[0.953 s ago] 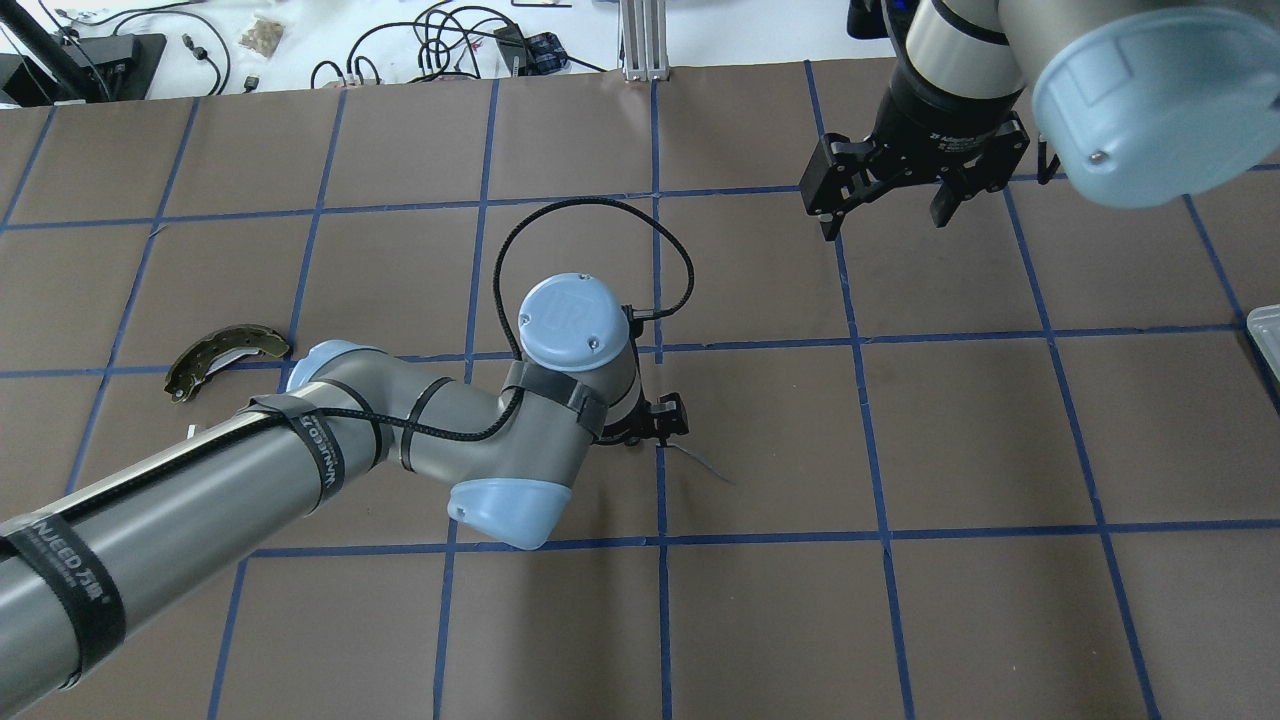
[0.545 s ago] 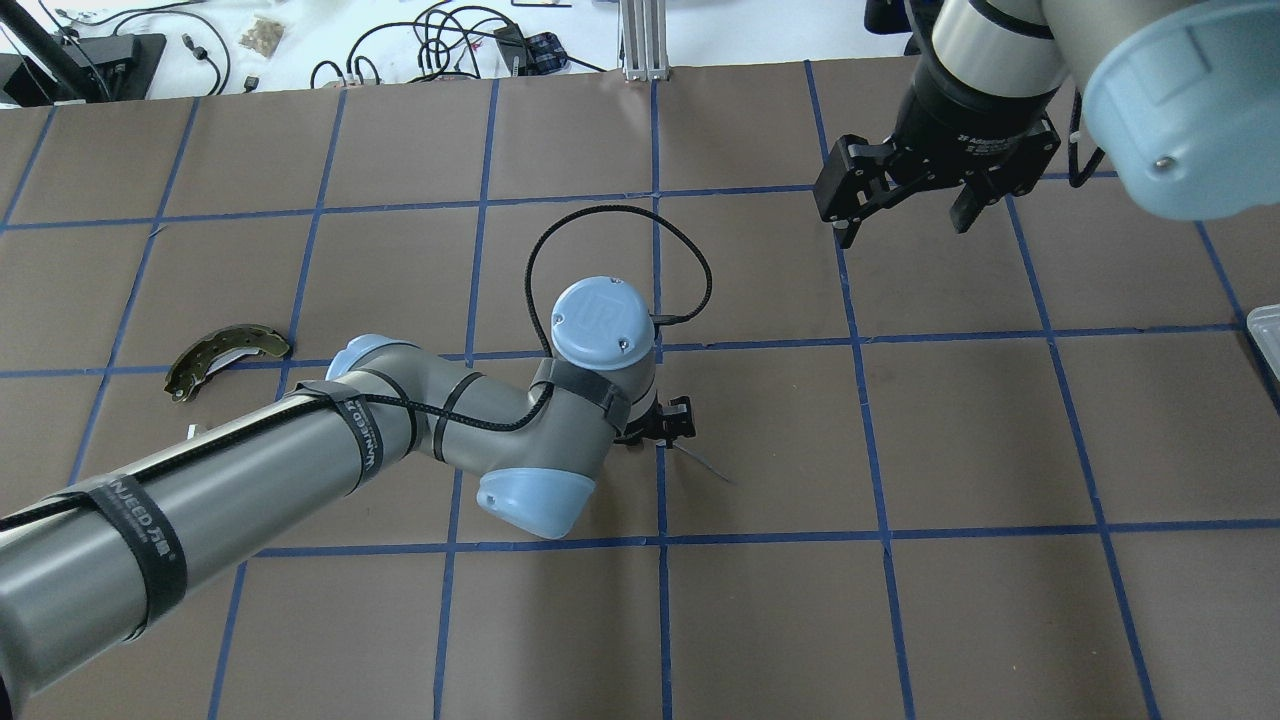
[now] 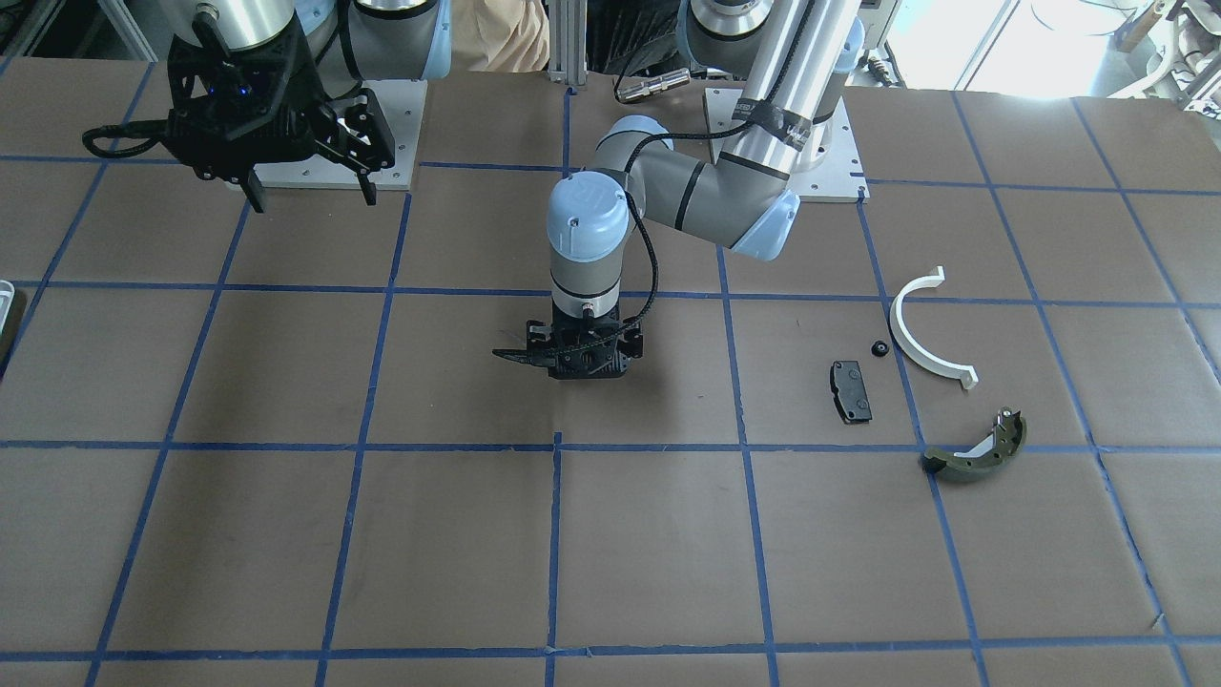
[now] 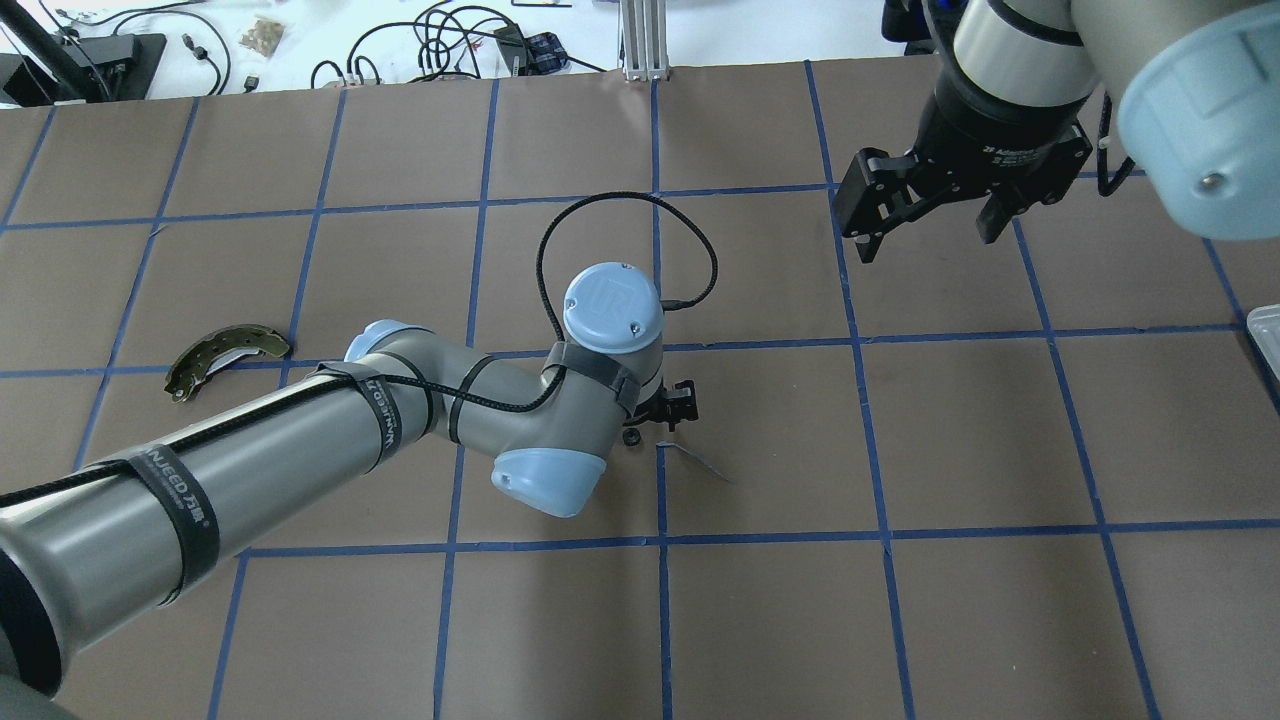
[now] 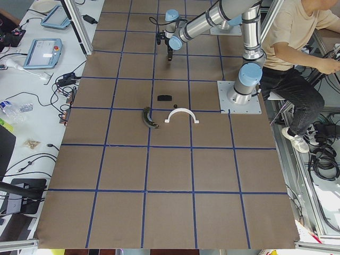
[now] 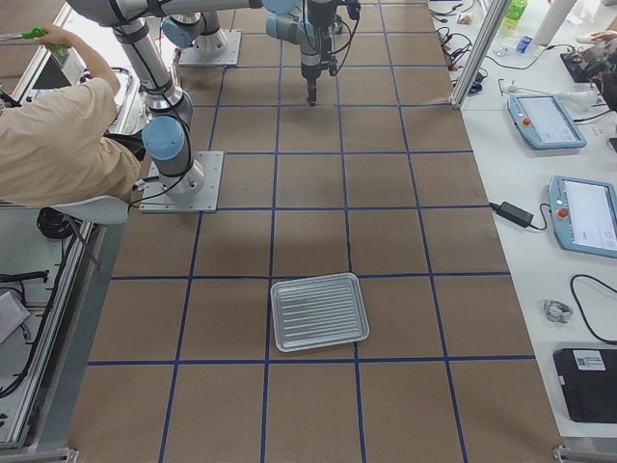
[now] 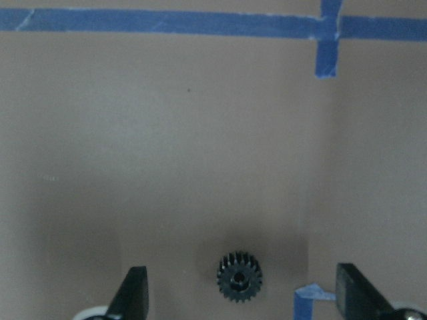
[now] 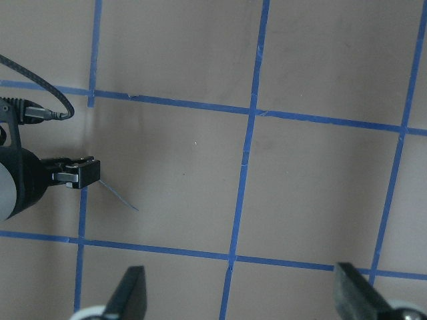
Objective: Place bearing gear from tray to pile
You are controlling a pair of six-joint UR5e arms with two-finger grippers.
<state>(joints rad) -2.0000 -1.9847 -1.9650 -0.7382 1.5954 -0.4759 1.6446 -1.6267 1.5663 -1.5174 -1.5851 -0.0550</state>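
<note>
Gear (image 7: 239,276) is off tray (image 6: 318,311), lying flat mid-table between the spread, empty fingers (image 7: 135,293) of left gripper (image 3: 584,370); not yet grasped. Pile (image 3: 850,391) is noted well apart, at 3 o'clock in front-facing view. Grasp, carry and release are judged outstanding. Right gripper (image 4: 930,236) is spread wide, empty.

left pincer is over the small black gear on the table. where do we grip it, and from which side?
Grip the gear across its toothed rim, on two opposite sides, coming straight down. It lies flat with the bore facing up, so only the rim offers gripping faces. The left pincer is open and straddles it.
</note>
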